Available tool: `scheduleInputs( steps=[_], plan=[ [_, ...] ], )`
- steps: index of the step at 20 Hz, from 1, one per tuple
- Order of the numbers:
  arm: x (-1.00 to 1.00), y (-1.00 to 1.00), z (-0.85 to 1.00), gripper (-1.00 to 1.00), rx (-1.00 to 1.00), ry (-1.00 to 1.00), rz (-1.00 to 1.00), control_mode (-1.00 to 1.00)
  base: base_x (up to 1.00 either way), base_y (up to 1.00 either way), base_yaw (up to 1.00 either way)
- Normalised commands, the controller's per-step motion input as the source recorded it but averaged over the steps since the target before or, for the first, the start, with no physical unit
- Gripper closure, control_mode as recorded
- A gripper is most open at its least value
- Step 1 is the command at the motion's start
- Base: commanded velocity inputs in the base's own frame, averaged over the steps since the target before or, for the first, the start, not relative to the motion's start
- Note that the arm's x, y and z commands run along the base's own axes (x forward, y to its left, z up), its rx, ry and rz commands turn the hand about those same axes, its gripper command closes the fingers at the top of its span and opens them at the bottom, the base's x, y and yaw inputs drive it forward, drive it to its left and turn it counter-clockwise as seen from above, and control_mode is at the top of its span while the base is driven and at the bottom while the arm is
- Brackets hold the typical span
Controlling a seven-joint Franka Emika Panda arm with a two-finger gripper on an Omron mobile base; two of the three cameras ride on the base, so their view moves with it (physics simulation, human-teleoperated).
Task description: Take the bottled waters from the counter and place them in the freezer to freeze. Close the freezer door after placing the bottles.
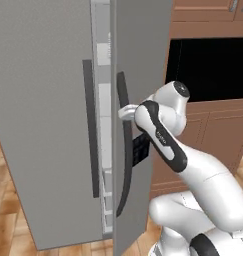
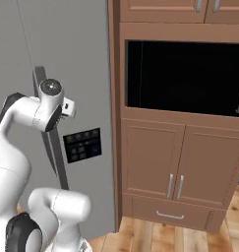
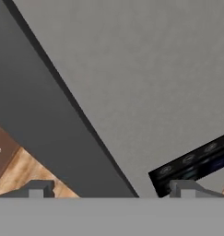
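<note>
A black oven recess (image 2: 185, 76) sits above brown cabinet doors (image 2: 175, 165) over wood floor (image 2: 155, 238).

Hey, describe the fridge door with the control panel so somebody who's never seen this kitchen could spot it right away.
Find the tall grey fridge left of the brown wooden cabinets. It has two doors with long dark vertical handles; take the right-hand door, the one beside the cabinets. Unlike the plain left door, it carries a small dark control panel next to its handle.

Centre of the left base view: a narrow gap (image 1: 104, 150) between the plain left door (image 1: 43, 125) and panel door (image 1: 143, 50); dark handles (image 1: 91, 130) crowd it.
</note>
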Motion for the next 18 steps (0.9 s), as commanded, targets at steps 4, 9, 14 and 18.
scheduleInputs(
  steps=[4, 9, 14, 18],
  plan=[
    [0.4, 0.1, 0.01, -1.0, 0.0, 0.04, -0.13, -1.0, 0.0, 0.0, 0.0],
    [0.53, 0.0, 0.04, -1.0, 0.0, 0.09, -0.11, -1.0, 0.0, 0.0, 0.0],
    [0.48, 0.0, 0.0, -1.0, -0.01, 0.03, -0.12, -1.0, 0.0, 0.0, 0.0],
    [0.44, 0.0, 0.0, -1.0, 0.0, 0.08, -0.11, -1.0, 0.0, 0.0, 0.0]
  ],
)
